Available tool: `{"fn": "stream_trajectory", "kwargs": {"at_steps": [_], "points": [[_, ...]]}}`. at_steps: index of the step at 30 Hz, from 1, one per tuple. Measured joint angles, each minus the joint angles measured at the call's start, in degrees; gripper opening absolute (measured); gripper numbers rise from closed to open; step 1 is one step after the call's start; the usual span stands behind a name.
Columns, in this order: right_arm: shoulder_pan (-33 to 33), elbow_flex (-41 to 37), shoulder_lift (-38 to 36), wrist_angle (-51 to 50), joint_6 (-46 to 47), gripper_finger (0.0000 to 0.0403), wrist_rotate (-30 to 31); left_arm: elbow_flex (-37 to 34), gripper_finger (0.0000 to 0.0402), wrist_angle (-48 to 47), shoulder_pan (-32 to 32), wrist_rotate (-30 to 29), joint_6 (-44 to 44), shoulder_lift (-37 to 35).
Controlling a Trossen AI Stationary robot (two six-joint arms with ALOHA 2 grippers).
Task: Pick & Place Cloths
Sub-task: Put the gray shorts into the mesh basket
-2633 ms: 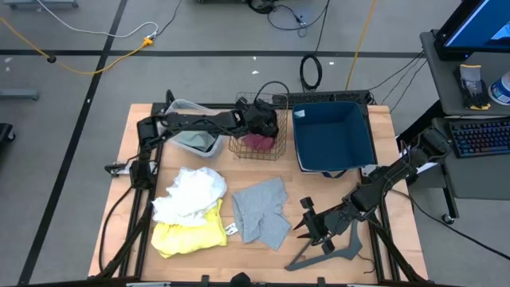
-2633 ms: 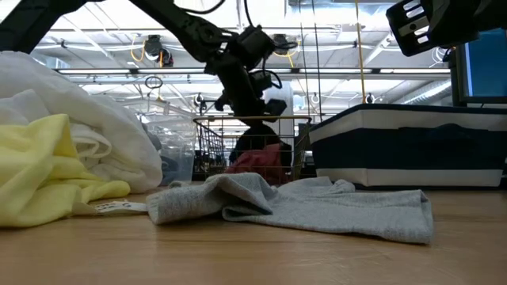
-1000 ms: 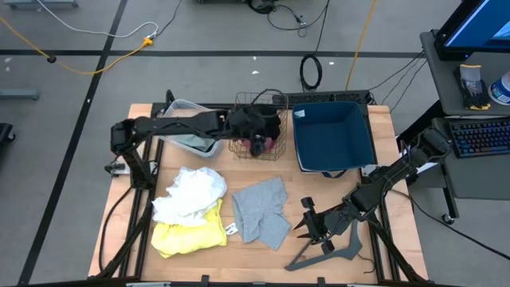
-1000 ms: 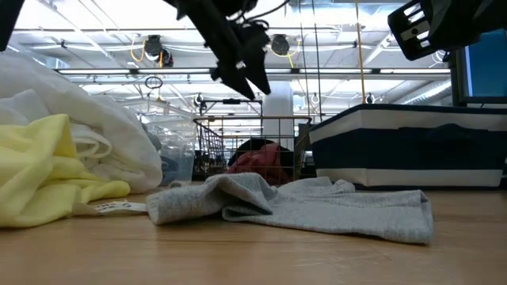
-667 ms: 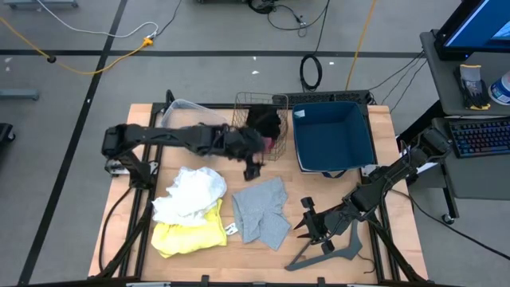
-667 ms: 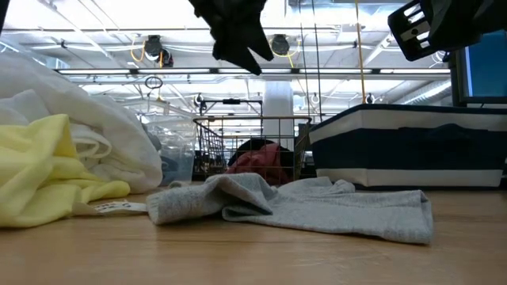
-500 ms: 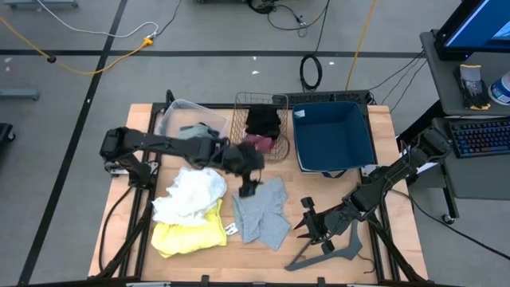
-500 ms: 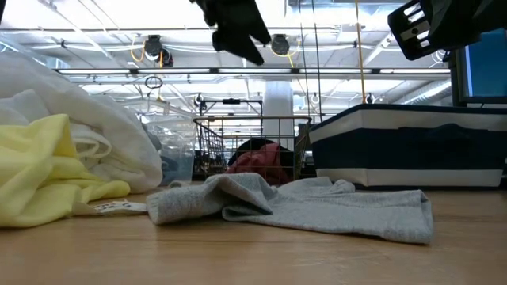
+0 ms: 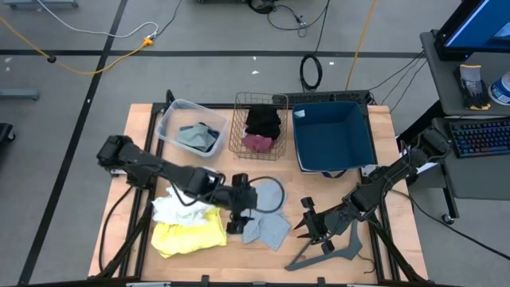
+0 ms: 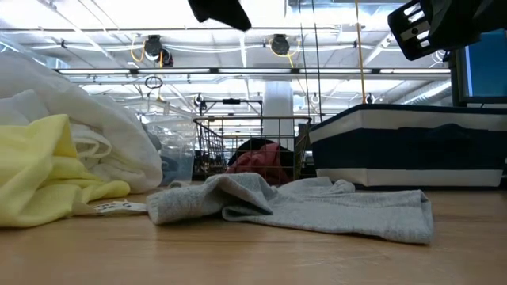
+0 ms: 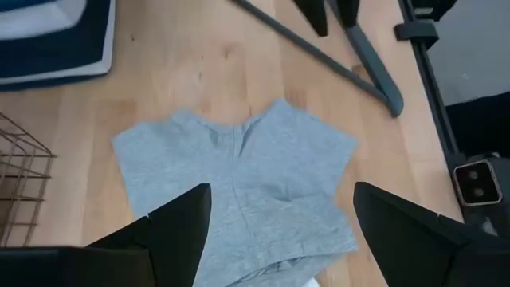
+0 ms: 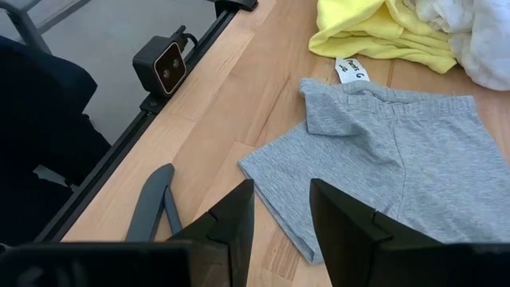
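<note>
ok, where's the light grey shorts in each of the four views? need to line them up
High view: grey shorts at table centre front, partly under the left gripper.
Low view: grey shorts spread across the foreground, centre.
Left wrist view: grey shorts fill the middle, between the open fingers.
Right wrist view: grey shorts at right.
Shared landmark: the yellow cloth beside the shorts' waistband, though the left wrist view misses it.

Both arms read matte black from my station, built of slim tubular links with bulkier rounded joints. Left gripper: two broad, flat, wedge-shaped black fingers. Right gripper: the same flat black slabs with pointed tips. A thin dark cable seems to trail along the right arm, though I can't confirm it.
</note>
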Motion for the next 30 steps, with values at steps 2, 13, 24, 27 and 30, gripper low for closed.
{"fn": "stream_trajectory", "kwargs": {"at_steps": [2, 13, 24, 27, 30], "points": [[-0.01, 0.00, 0.00, 0.00, 0.01, 0.0116, -0.01, 0.04, 0.0306, 0.33, -1.15, -1.58, -0.79, 0.41], [-0.01, 0.00, 0.00, 0.02, 0.01, 0.0116, 0.01, -0.04, 0.0306, -0.86, -4.25, -3.44, -4.13, 3.90], [0.01, 0.00, -0.02, 0.04, -0.01, 0.0116, 0.01, -0.02, 0.0306, -0.19, -3.35, -3.10, -6.90, 9.87], [-0.01, 0.00, -0.02, 0.04, -0.01, 0.0116, 0.01, -0.02, 0.0306, -0.49, -3.29, -2.89, -7.02, 11.64], [-0.01, 0.01, -0.02, 0.00, -0.01, 0.0116, 0.01, -0.02, 0.0306, 0.11, -3.24, -2.69, -7.13, 13.17]]}}
